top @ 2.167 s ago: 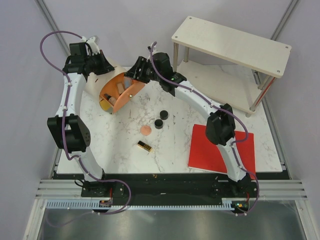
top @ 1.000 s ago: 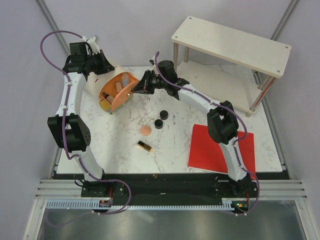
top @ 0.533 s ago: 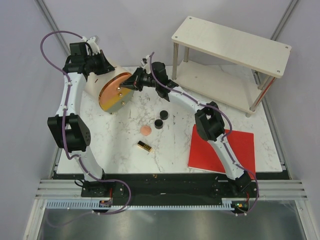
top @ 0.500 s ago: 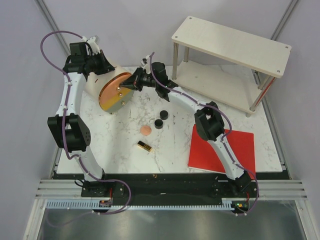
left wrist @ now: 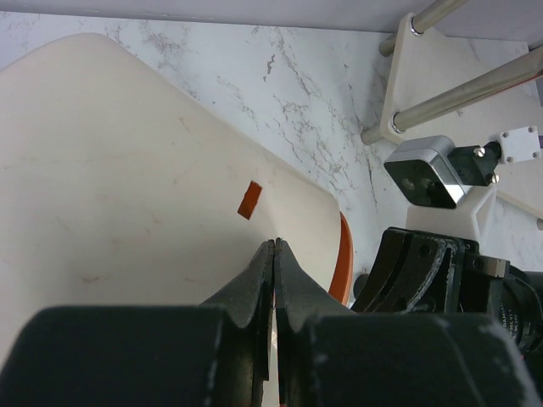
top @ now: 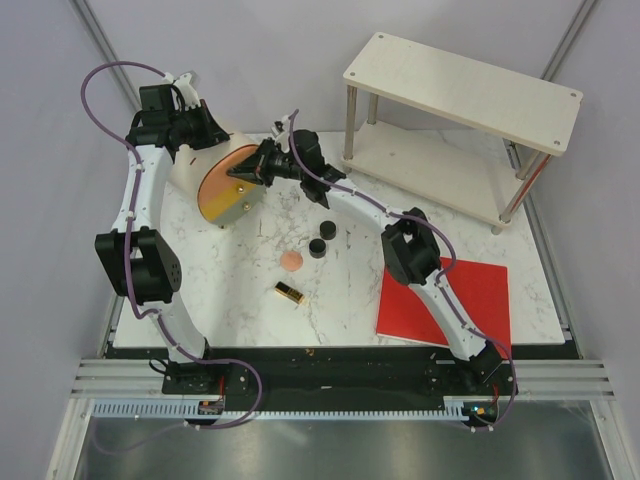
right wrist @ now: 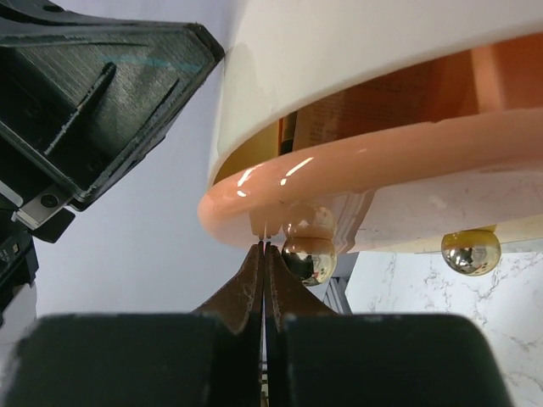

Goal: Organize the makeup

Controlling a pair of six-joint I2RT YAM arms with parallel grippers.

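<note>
Pressing on the orange rim of the round case (top: 228, 185), the right gripper (right wrist: 264, 246) has its fingers clenched together, tips touching the rim just beside a gold ball clasp (right wrist: 307, 259). The left gripper (left wrist: 273, 242) is shut on nothing, its tips resting against the cream shell on the far side, and looks to be what steadies the case. Between the two tools the lid gap is narrow. Something printed shows inside, but I can't tell what.

The loose makeup lies well apart from the right fingertips, back along that arm toward its base: two black compacts (top: 328, 229), a peach puff (top: 291, 260) just beside them, and the lipstick (top: 289, 292) further back.

Handling guess:
- **Compacts:** light, rigid, smooth and low. Take them from above across the diameter.
- **Puff:** soft and flat, so it will squash. Pinch it at the edge.
- **Lipstick:** slick, lying on its side, and may roll. Grip mid-barrel across the width.
</note>
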